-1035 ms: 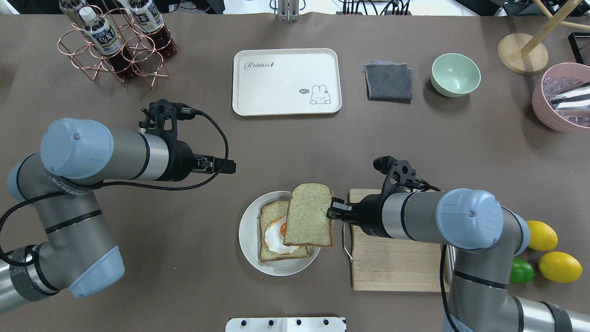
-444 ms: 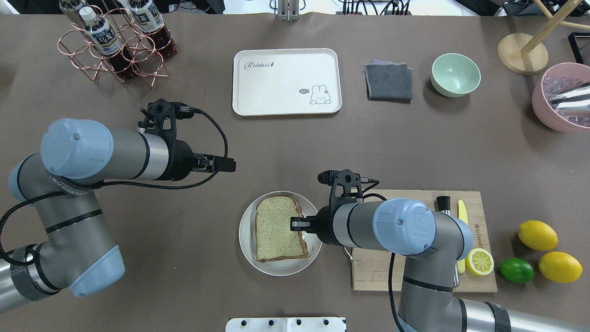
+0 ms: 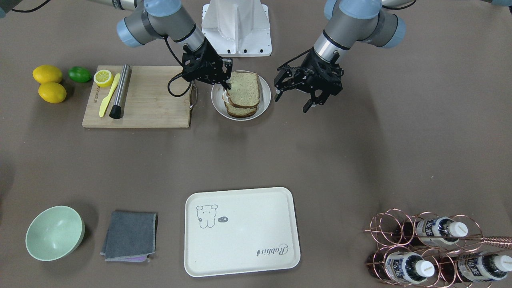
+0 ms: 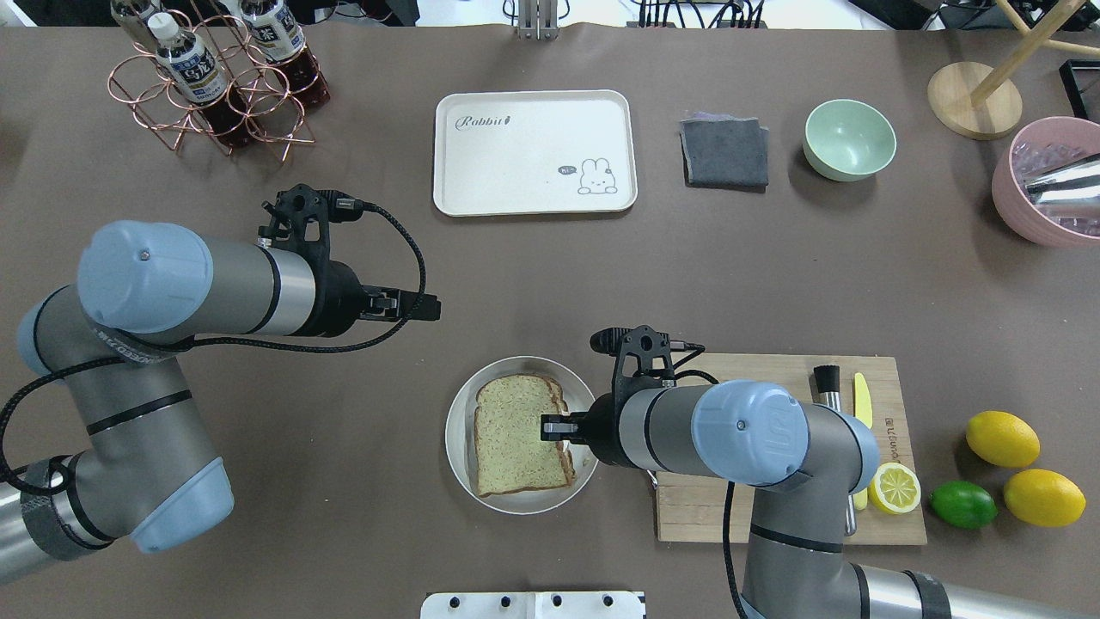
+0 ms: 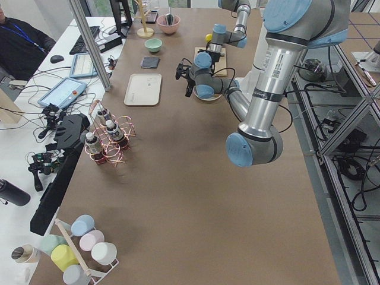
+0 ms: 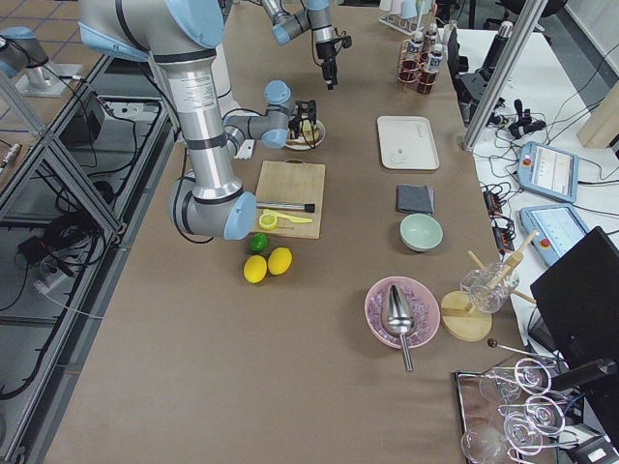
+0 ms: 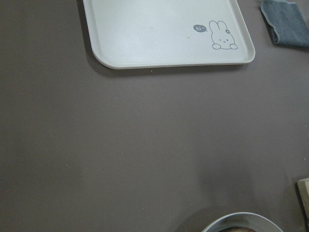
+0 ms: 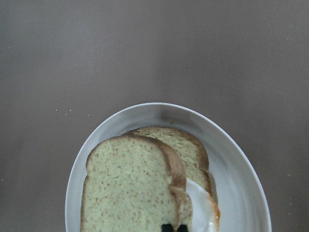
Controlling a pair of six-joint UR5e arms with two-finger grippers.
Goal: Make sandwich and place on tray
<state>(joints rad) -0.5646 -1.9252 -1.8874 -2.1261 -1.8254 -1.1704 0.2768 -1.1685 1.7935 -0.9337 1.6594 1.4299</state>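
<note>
Overhead exterior: right tool (image 4: pixel 551 425) pinched shut on the sandwich (image 4: pixel 516 434) at its near edge, on the plate (image 4: pixel 507 505) — open gently, back out level. Left tool (image 3: pixel 292 101) spread, empty — tray (image 4: pixel 533 155) beyond it.

Left arm bent at the elbow, left hand (image 3: pixel 295 96) held aloft with fingers spread wide, right arm stretched low, right hand (image 4: pixel 554 427) pinched onto the sandwich (image 4: pixel 514 434) edge.

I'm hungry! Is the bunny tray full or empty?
Empty. The tray shows only its printed drawing and lettering; the sandwich sits on the round plate.
</note>
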